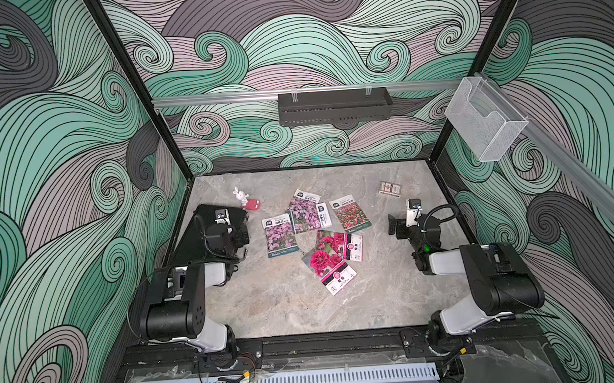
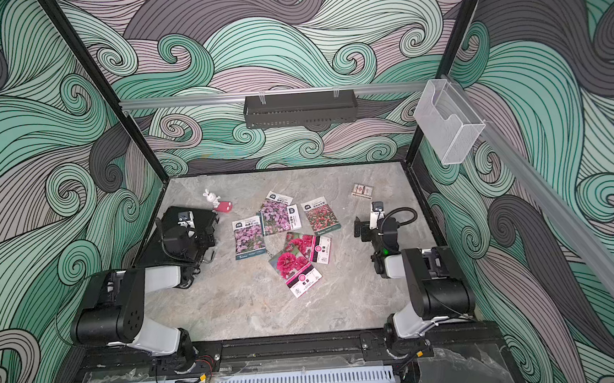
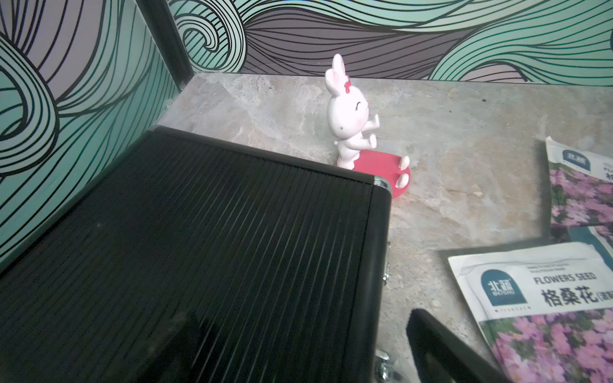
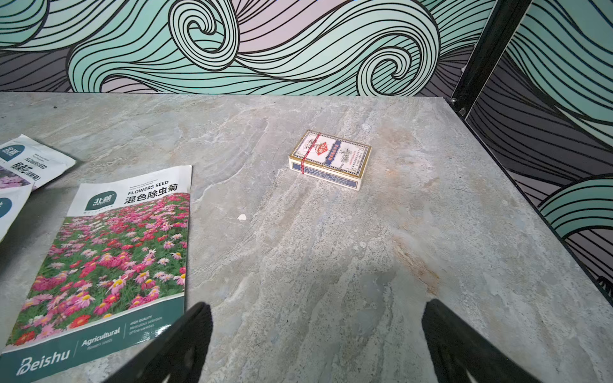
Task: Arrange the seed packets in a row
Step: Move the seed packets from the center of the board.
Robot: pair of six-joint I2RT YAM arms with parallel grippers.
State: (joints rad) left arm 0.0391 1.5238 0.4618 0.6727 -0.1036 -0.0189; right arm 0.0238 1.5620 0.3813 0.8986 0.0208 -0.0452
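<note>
Seed packets (image 2: 249,239) flat mid-table, clustered, askew, left purple packet (image 1: 280,238), middle purple packet (image 1: 303,215) overlapping third purple packet (image 1: 324,216), red-pink mix packet (image 1: 350,214) beside, far magenta packet (image 1: 335,241) overlapping near magenta packet (image 1: 325,263)

Teal-and-mauve wave-patterned walls (image 1: 287,35) enclose a grey marbled tabletop (image 1: 288,312); black, seemingly perforated shelf (image 1: 334,106) behind.

So the seed packets (image 2: 276,216) are a loose jumble in the middle of the worktop (image 2: 255,314), a few overlapping; left claw (image 2: 207,240) hangs by the black case (image 2: 150,247), right claw (image 2: 360,229) near the red-pink packet (image 2: 320,215), not touching.
</note>
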